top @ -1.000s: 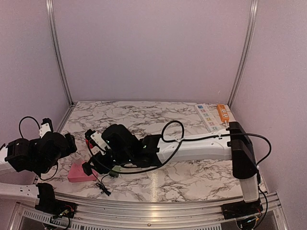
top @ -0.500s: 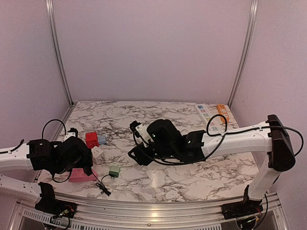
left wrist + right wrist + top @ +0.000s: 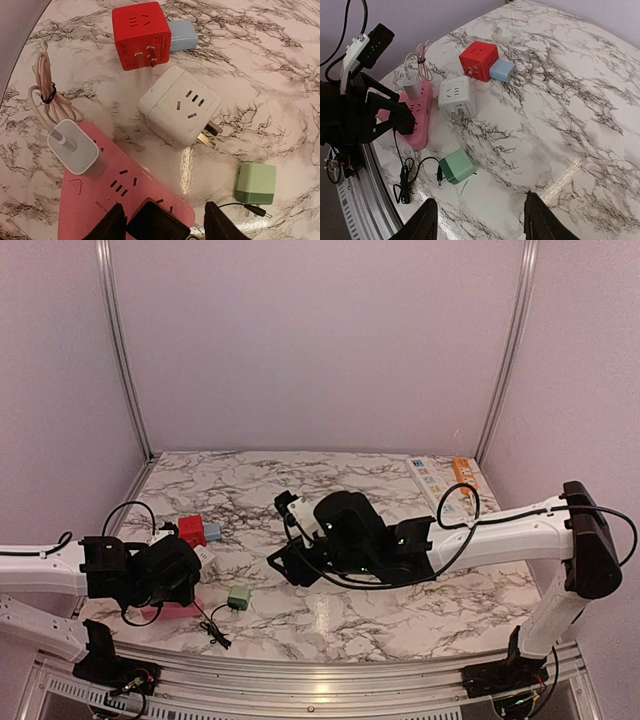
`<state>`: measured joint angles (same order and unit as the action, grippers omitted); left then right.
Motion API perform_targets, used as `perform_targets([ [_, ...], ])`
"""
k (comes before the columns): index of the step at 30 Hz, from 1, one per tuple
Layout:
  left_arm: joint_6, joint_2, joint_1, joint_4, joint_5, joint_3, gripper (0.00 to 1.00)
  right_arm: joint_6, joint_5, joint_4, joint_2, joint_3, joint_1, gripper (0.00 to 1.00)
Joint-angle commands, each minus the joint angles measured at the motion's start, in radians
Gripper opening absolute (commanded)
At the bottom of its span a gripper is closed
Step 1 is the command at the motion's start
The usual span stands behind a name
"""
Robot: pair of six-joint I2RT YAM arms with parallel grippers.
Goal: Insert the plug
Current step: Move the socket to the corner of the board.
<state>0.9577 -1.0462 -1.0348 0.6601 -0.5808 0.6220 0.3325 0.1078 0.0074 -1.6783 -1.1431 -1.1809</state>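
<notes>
**A:** What changes over the last second?

**B:** The arms swap roles. The right gripper was reaching over the socket cluster at 8 o'clock on the marble table. It is now back near the centre, fingers spread wide with nothing between them. The left gripper has come in from the left edge and hangs over the pink power strip.

**A:** And the plug?

**B:** The black plug sits between the left fingers, over the strip's near end. Its thin black cable trails toward 6 o'clock. The plug lies against one finger with a sliver of gap at the other, so I can't tell whether it's pinched or only bracketed.

**A:** Anything crowding it?

**B:** A white USB charger is already plugged into the strip at 10 o'clock from the plug. The white cube socket is at 12 o'clock and the green charger at 2, both off the strip.

**A:** What does that mean for the task?

**B:** The insertion looks like the left arm's job now. I judge the plug isn't seated yet. Free slots show just at its 11 o'clock, so it needs aligning, then a press down.
</notes>
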Motion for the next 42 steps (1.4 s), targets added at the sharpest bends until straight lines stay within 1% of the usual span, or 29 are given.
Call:
perform_targets([
  [1,0.025,0.008,-0.005,-0.002,0.028,-0.038,0.47,0.006,0.01,0.039,0.026,-0.001,-0.005,0.53],
  [3,0.03,0.005,-0.004,-0.001,0.039,-0.048,0.42,0.003,0.008,0.041,0.026,-0.003,-0.005,0.53],
  [6,0.038,-0.001,-0.004,0.0,0.054,-0.063,0.29,-0.001,0.01,0.042,0.023,-0.004,-0.003,0.53],
  [10,0.063,0.005,-0.004,0.03,0.046,-0.08,0.18,-0.001,0.006,0.045,0.02,-0.006,-0.003,0.53],
  [14,0.097,0.033,0.002,0.092,0.016,-0.088,0.11,0.003,-0.001,0.053,0.016,-0.003,-0.003,0.53],
  [17,0.143,0.077,0.011,0.131,-0.01,-0.1,0.1,0.001,-0.004,0.056,0.013,-0.001,-0.004,0.53],
  [22,0.242,0.179,0.035,0.196,-0.075,-0.12,0.16,0.006,-0.017,0.064,0.007,0.0,-0.003,0.53],
  [25,0.3,0.219,0.041,0.246,-0.129,-0.118,0.23,0.012,-0.027,0.072,0.001,0.003,-0.003,0.53],
  [29,0.309,0.226,0.056,0.26,-0.151,-0.109,0.26,0.014,-0.067,0.09,-0.015,0.008,-0.003,0.52],
  [31,0.301,0.209,0.058,0.26,-0.157,-0.098,0.34,0.0,-0.112,0.095,-0.028,0.005,-0.003,0.52],
  [34,0.291,0.186,0.058,0.26,-0.163,-0.081,0.52,-0.029,-0.208,0.096,-0.072,-0.012,-0.004,0.52],
  [36,0.285,0.183,0.058,0.259,-0.169,-0.067,0.62,-0.043,-0.251,0.084,-0.106,-0.033,-0.005,0.51],
  [40,0.265,0.19,0.058,0.26,-0.183,-0.035,0.72,-0.083,-0.321,0.048,-0.185,-0.109,-0.026,0.49],
  [42,0.25,0.194,0.058,0.26,-0.182,-0.014,0.75,-0.111,-0.335,0.039,-0.222,-0.148,-0.047,0.48],
])
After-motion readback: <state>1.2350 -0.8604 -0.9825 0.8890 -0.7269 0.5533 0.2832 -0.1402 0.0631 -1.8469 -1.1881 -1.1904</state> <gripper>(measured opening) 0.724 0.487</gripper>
